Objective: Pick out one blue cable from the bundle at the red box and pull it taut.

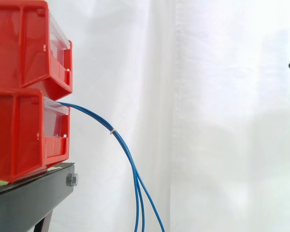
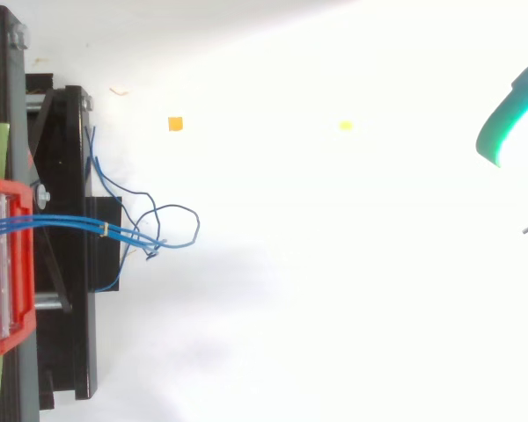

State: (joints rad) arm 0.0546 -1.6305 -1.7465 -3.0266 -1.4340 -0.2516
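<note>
White curtain (image 1: 208, 121) hangs at the back, white floor (image 2: 334, 308) lies below; over at 9 o'clock a black stand (image 1: 34, 195) carries two red bins (image 1: 24, 48), one stacked on the other; out of the lower bin (image 1: 19, 135) comes the bundle of blue cables (image 2: 62, 222), bound by one yellow tie (image 1: 112, 131); three strands droop toward 6 o'clock in the side view; from above they sprawl in loose loops beside the stand; two scraps on the floor, one orange (image 2: 175, 124), one yellow (image 2: 346, 126), toward 12 o'clock; the hand (image 2: 503, 132) glows green at 3 o'clock, well apart from the cables; open or curled, I cannot tell.
</note>
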